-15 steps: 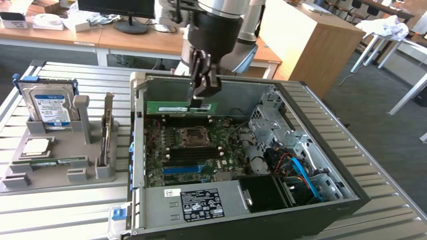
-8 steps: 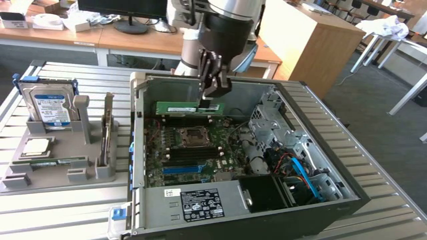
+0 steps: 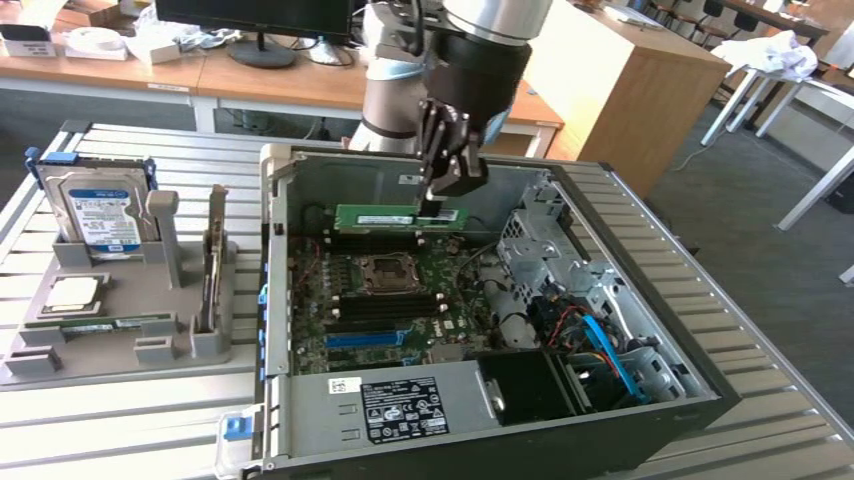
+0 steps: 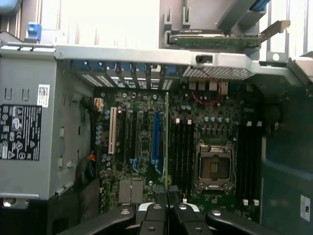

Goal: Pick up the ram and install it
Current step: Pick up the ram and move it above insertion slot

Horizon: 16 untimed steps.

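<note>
My gripper (image 3: 441, 205) hangs over the open computer case (image 3: 283, 330), shut on the ram (image 3: 380, 216). This long green stick is held level by the end nearer the exterior view's right, above the motherboard (image 3: 380, 320). Below it lie the empty processor socket (image 3: 387, 268) and the black memory slots (image 3: 387, 305). In the wrist view the ram (image 4: 167, 147) appears edge-on as a thin line running away from my gripper (image 4: 167, 208). It lies just beside the black memory slots (image 4: 183, 156) and the socket (image 4: 213, 169).
At the exterior view's left, a grey holder (image 3: 107, 350) carries a silver hard drive (image 3: 100, 215), a square processor chip (image 3: 74, 292), another green stick (image 3: 104, 324) and an upright card (image 3: 214, 265). The power supply (image 3: 387, 405) and blue cables (image 3: 607, 345) fill the case's near side.
</note>
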### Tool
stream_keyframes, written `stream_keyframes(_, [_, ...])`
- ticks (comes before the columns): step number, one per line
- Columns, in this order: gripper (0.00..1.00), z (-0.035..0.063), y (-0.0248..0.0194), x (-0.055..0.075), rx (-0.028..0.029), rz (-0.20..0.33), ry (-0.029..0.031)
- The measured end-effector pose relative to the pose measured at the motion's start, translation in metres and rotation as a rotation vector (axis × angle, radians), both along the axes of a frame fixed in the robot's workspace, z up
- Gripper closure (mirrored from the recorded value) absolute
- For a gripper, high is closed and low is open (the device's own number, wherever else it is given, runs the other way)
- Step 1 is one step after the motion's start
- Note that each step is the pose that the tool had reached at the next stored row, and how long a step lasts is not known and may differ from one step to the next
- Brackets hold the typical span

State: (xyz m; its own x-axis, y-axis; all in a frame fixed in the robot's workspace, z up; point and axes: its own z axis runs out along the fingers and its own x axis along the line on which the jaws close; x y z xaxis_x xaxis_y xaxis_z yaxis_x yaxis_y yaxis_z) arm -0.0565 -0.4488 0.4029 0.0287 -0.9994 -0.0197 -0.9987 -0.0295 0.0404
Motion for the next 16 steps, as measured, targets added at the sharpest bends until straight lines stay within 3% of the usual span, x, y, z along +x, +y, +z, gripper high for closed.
stream_keyframes(5, [0.89, 0.0, -0.0005, 0.014, 0.0, 0.0, 0.0])
stream_keyframes(12, [0.89, 0.0, -0.0002, 0.014, 0.0, 0.0, 0.0])
stream_keyframes(16, [0.89, -0.0004, 0.0053, 0.014, 0.0, 0.0, 0.0])
